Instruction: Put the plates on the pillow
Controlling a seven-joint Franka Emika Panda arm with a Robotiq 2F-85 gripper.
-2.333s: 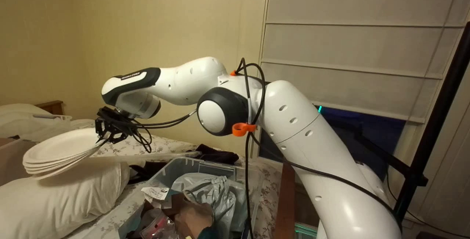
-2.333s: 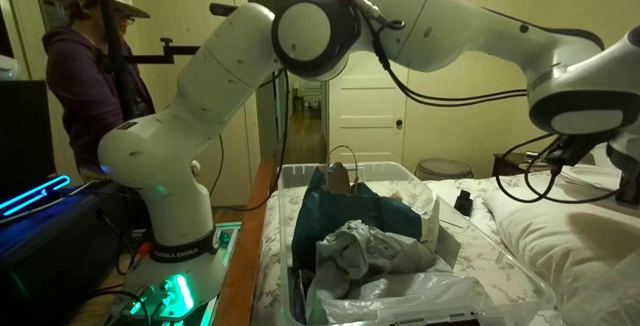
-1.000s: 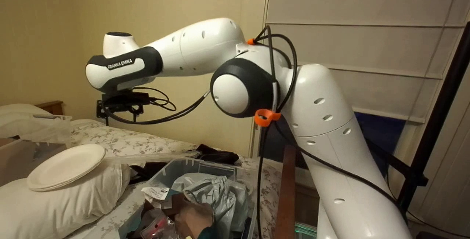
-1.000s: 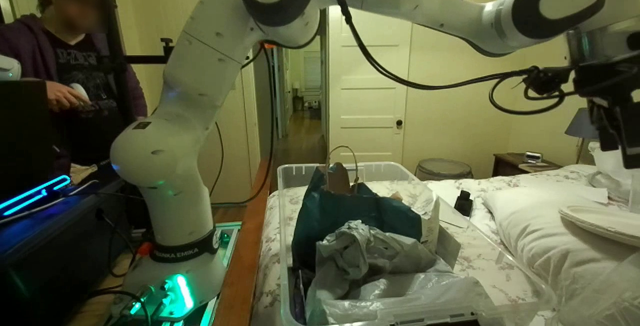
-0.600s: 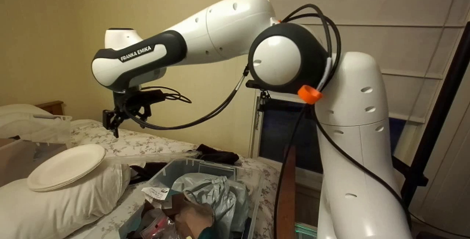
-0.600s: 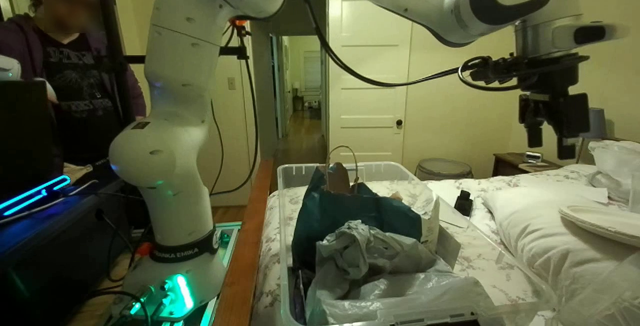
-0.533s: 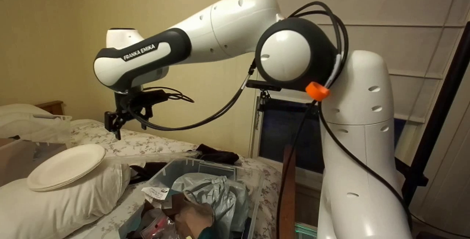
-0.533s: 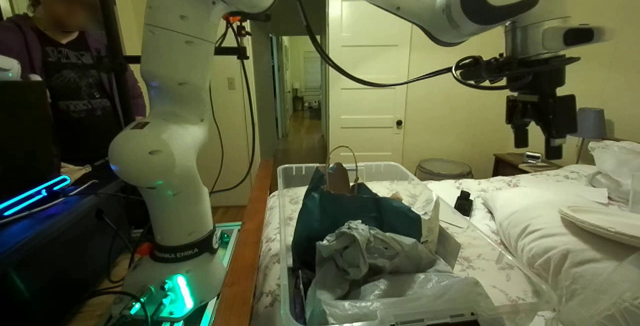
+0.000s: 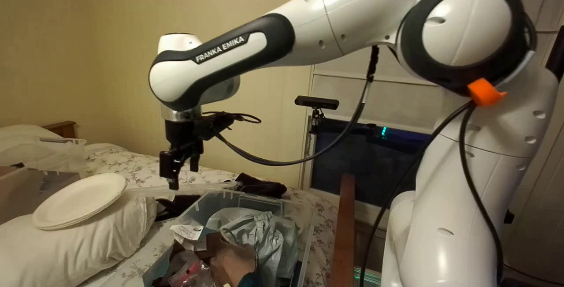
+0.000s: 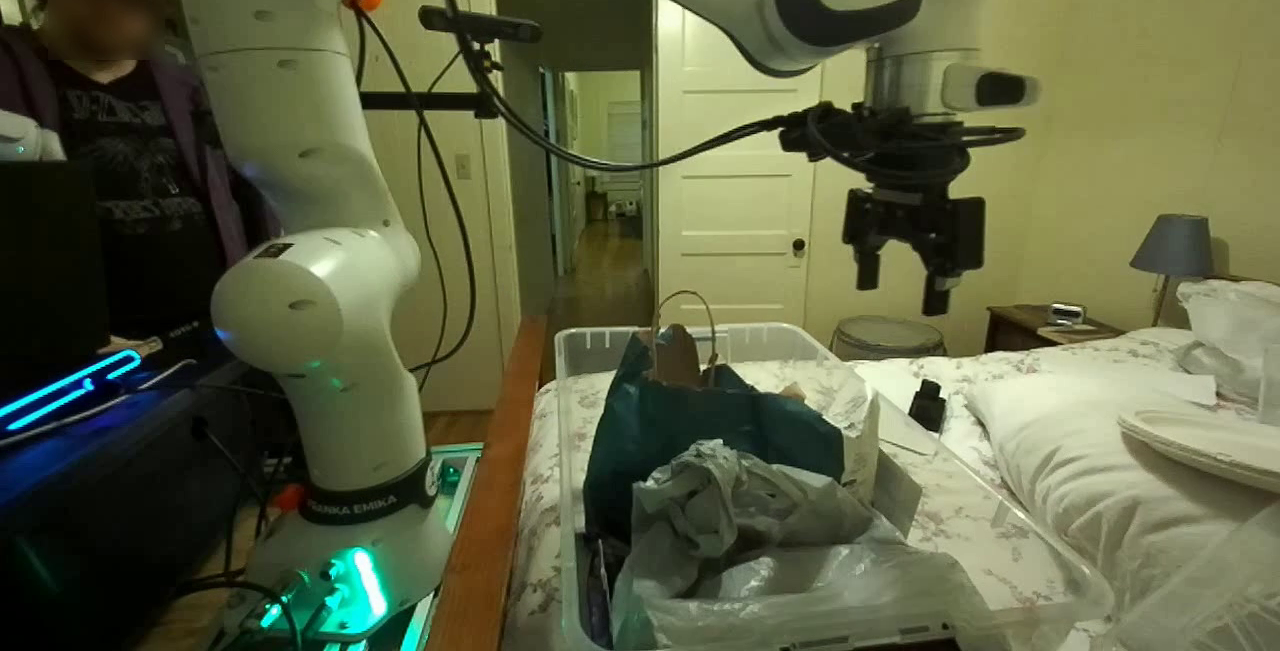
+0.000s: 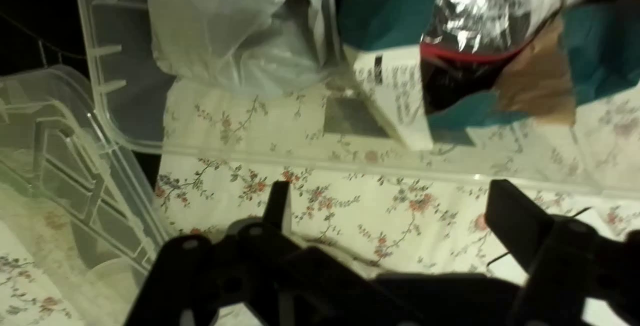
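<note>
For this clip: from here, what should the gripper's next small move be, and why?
Probably a small lift of the gripper, touching nothing. The plates already rest on the pillow, so the task looks done; the gripper hangs open, apart from them and holding nothing. They lie tilted, so a nudge might slide them.

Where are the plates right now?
In an exterior view, at picture left, the plates rest stacked and tilted on the white pillow, left of the open fingers.
</note>
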